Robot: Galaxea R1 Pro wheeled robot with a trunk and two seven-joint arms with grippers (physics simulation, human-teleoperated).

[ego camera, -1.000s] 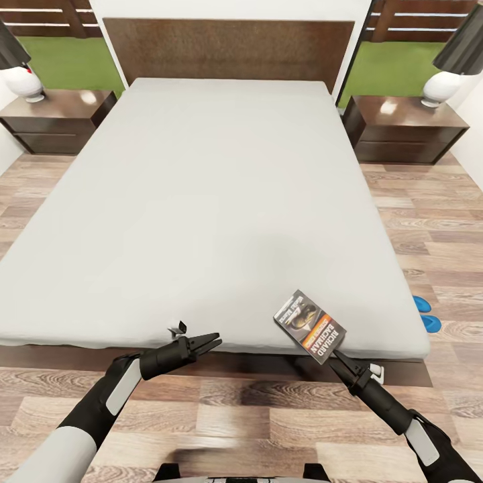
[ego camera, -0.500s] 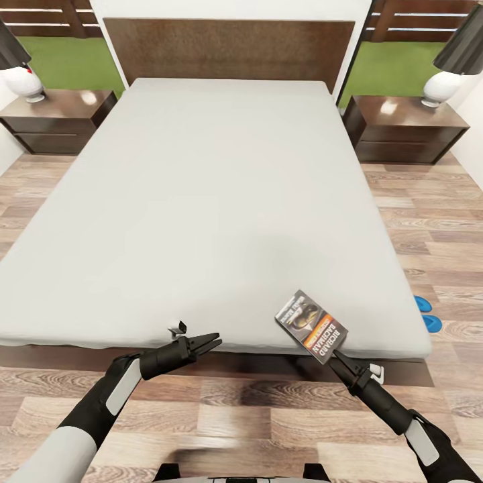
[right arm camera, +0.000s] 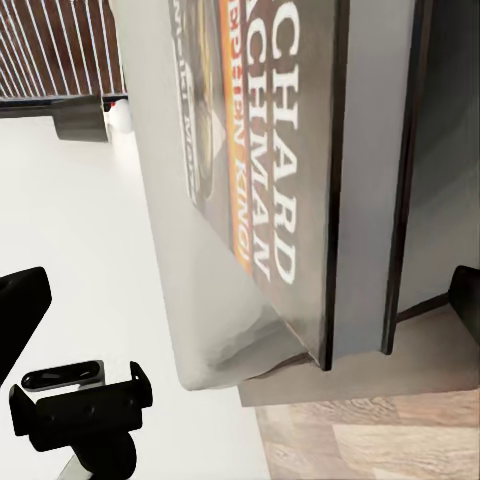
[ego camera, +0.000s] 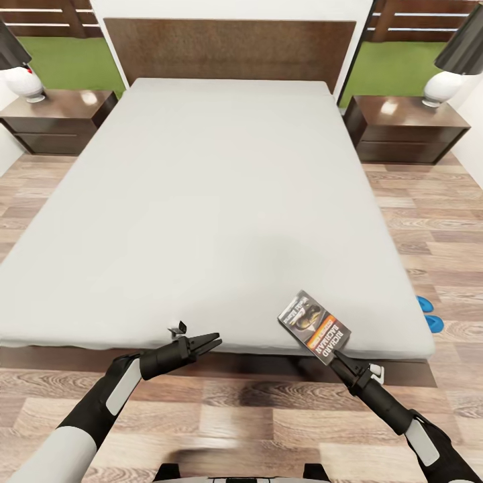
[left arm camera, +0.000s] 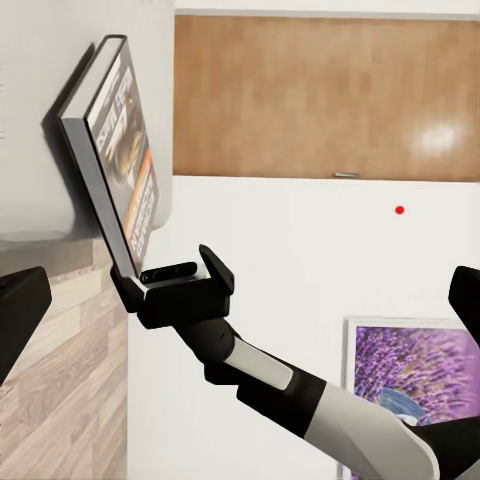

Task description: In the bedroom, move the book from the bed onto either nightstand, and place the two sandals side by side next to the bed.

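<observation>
From my head camera I see the bed (ego camera: 221, 201) square ahead, a nightstand (ego camera: 57, 119) on each side of the headboard. My right gripper (ego camera: 333, 354) has its jaws wide open around the lower corner of the book (ego camera: 314, 326), which lies flat on the mattress near the bed's foot-end right corner. The left wrist camera confirms it: the book (left arm camera: 118, 150) lies flat on the bed at the open right gripper (left arm camera: 150, 280), cover showing the orange band. My left gripper (ego camera: 209, 342) hangs just beyond the bed's foot edge, jaws wide open and holding nothing. The two sandals (ego camera: 429, 314) lie on the floor (ego camera: 429, 228) close beside the bed's right side, partly hidden by the mattress edge.
</observation>
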